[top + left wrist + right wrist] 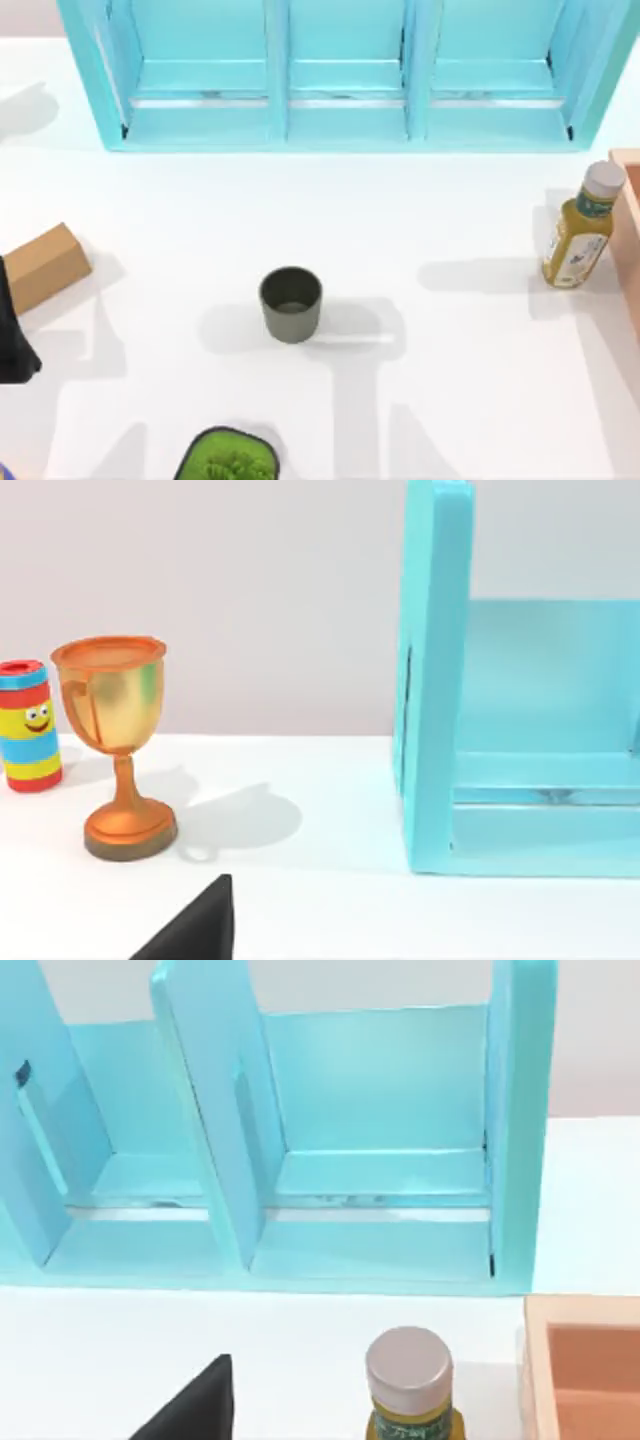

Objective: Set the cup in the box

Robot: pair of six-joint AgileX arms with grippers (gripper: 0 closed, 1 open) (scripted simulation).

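From above, the small dark olive-grey round cup stands upright near the middle of the white bench, open side up, with nothing touching it. Along the far edge stands a long turquoise shelf unit with three open compartments. At the right edge of the bench a yellow bottle with a grey cap stands just beside the wall of a pale orange-pink box, of which I see only a strip. At the left edge lies a brown cardboard block, and a dark part of the left arm is below it, at the same edge. At the near edge a black pot with a green plant is partly cut off. The cup is well apart from the box.

In the left wrist view, a black tip of the left gripper shows low in the picture; I cannot tell whether its jaws are apart or together. Beyond it stand a golden-orange goblet-shaped trophy, a small striped can with a smiling face, and one end of the turquoise shelf unit.

In the right wrist view, a black tip of the right gripper shows in the same way, and the state of its jaws I cannot tell. Close by are the grey cap of the yellow bottle and a corner of the orange-pink box, open and bare inside where I can see. Behind them stands the shelf unit.
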